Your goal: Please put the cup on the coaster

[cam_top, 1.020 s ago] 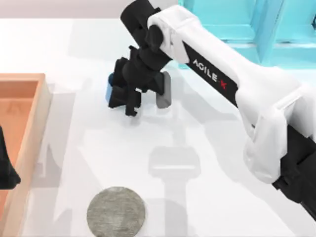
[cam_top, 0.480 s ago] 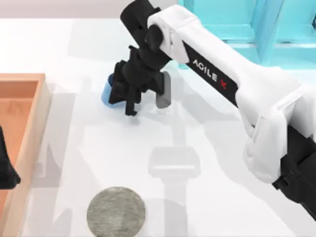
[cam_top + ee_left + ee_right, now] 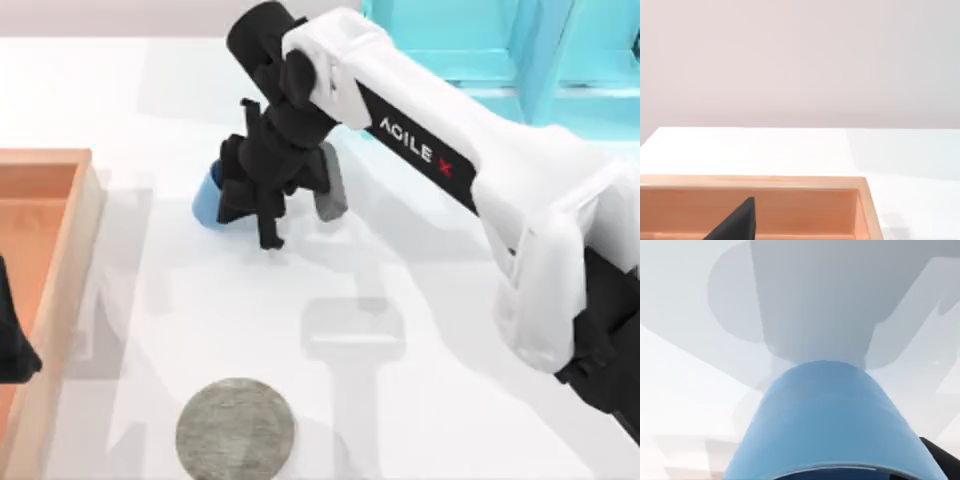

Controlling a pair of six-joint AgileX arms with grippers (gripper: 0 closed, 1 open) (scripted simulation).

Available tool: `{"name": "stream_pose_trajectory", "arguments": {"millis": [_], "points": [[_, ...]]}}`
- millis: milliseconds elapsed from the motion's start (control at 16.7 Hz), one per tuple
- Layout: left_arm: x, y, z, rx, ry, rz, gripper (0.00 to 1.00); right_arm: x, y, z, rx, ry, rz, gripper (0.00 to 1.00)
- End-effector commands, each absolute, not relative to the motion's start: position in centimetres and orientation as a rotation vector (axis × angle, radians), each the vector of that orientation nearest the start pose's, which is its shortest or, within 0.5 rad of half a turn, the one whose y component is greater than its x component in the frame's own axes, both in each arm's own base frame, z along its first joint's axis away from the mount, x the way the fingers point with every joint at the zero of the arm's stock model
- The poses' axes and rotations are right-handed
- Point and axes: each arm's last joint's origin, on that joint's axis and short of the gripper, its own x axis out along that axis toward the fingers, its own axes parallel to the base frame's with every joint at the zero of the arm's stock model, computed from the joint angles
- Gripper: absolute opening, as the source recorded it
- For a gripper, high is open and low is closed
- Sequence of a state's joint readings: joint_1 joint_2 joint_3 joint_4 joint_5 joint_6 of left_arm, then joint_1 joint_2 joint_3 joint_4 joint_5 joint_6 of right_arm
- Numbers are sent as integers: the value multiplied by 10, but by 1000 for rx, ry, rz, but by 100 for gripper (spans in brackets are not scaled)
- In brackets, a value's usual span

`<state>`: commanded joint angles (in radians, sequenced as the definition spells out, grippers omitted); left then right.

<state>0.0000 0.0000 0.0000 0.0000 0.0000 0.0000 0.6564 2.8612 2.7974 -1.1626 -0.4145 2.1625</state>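
Right gripper (image 3: 262, 205) hides most of cup (image 3: 208, 198) — one fingertip seen beside it.

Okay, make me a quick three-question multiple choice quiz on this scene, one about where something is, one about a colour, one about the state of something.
1. Where does the coaster lie in the top view?
A. near the bottom edge
B. inside the wooden tray
C. under the cup

2. What colour is the cup?
A. red
B. blue
C. green

3. Where is the cup now?
A. on the coaster
B. in the tray
C. at the right gripper, far from the coaster

Answers: 1 A, the grey disc sits low on the table. 2 B, its wall shows blue. 3 C, it sits against the gripper, well above the disc in the picture.
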Motion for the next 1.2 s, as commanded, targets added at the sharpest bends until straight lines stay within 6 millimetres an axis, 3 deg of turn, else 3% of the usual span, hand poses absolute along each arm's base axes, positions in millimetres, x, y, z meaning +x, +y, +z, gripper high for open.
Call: {"name": "stream_pose_trajectory", "arguments": {"millis": [240, 480, 840, 1020, 1200], "points": [[106, -1, 160, 0, 0, 0, 100, 395, 373, 146, 1179, 1667, -605, 0], [106, -1, 160, 0, 0, 0, 100, 346, 382, 167, 801, 1696, -396, 0], [106, -1, 160, 0, 0, 0, 100, 274, 379, 192, 260, 1714, -106, 0], [106, -1, 160, 0, 0, 0, 100, 251, 374, 199, 83, 1712, -14, 0], [106, -1, 160, 0, 0, 0, 100, 242, 372, 201, 23, 1711, 15, 0]]}}
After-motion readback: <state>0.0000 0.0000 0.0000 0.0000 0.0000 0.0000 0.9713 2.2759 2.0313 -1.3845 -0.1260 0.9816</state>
